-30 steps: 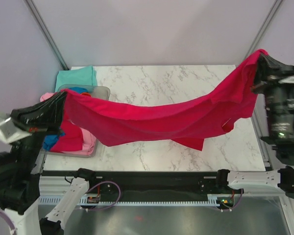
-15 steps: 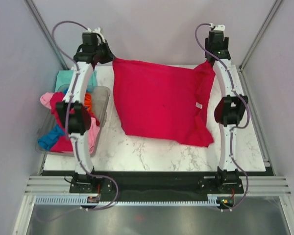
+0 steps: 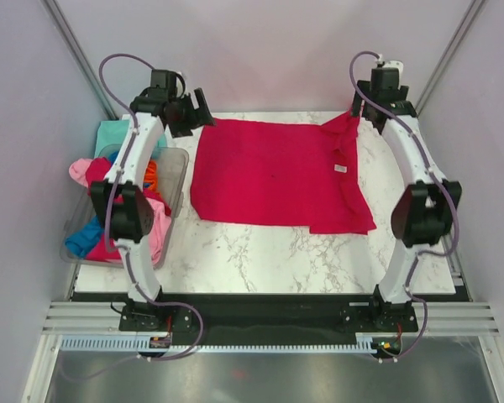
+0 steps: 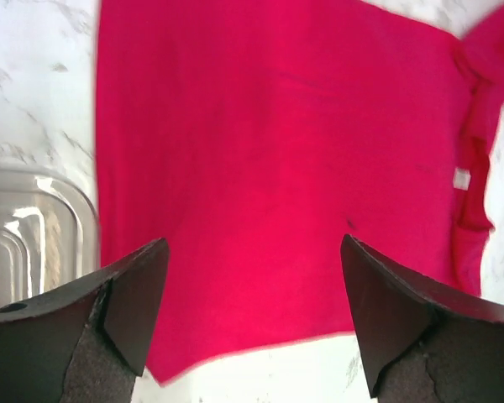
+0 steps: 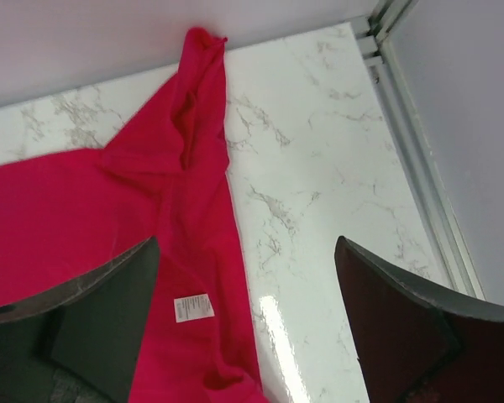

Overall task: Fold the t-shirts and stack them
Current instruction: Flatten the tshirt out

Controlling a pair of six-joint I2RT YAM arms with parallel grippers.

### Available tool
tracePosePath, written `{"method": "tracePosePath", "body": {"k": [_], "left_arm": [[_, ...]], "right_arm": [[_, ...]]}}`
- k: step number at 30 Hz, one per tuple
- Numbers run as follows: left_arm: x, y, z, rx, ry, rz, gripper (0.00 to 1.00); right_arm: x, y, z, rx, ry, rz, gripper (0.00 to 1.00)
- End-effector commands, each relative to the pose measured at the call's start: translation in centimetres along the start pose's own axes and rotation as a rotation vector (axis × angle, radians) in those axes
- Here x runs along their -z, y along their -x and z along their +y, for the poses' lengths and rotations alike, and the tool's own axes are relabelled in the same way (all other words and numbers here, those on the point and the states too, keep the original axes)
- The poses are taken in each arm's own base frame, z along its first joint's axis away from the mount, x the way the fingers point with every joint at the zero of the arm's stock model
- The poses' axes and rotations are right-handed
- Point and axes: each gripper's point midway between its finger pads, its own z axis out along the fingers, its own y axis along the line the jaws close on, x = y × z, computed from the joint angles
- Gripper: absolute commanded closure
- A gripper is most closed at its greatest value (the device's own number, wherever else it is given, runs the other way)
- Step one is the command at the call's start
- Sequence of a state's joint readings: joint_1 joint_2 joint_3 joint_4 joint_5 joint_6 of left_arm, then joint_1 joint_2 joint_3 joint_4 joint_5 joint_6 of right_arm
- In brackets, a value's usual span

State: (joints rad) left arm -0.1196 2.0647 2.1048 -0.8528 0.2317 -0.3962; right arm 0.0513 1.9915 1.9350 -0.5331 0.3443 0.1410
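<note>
A large crimson-red t-shirt lies spread flat on the marble table, its right side folded in with a white label showing. My left gripper hovers open above the shirt's far left corner and holds nothing; in the left wrist view its gripper frames the red cloth below. My right gripper is open above the far right corner, where a sleeve bunches up; its wrist view shows the gripper empty. Pink, blue and orange t-shirts sit in a bin, a mint-teal one behind it.
The clear plastic bin stands at the table's left edge, close to the red shirt's left hem. A metal rail runs along the table's right edge. Grey walls close in the back and both sides.
Both grippers have opened and let go of the red t-shirt. It was stretched in the air between them, was carried to the far side, and now lies flat on the table.
</note>
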Motion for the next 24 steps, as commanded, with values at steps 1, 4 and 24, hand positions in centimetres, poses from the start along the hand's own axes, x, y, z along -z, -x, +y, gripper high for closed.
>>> {"method": "tracePosePath", "body": {"k": [1,4,24], "left_arm": [[3.4,-3.6,-2.9,-0.129,0.0,-0.018,0.11],[4.0,-8.4,-2.2,-0.128,-0.006,0.011,0.12],[0.1,-21.2,8.7,0.03,0.312,0.142,0.19]], "right_arm": [[2.7,-3.8,-0.6,-0.073,0.033,0.056,0.08],[4.7,-10.2,-1.4,-0.088,0.041,0.172,0.09],[16.2,-26.9,-2.6,-0.347,0.213,0.291,0.1]]}}
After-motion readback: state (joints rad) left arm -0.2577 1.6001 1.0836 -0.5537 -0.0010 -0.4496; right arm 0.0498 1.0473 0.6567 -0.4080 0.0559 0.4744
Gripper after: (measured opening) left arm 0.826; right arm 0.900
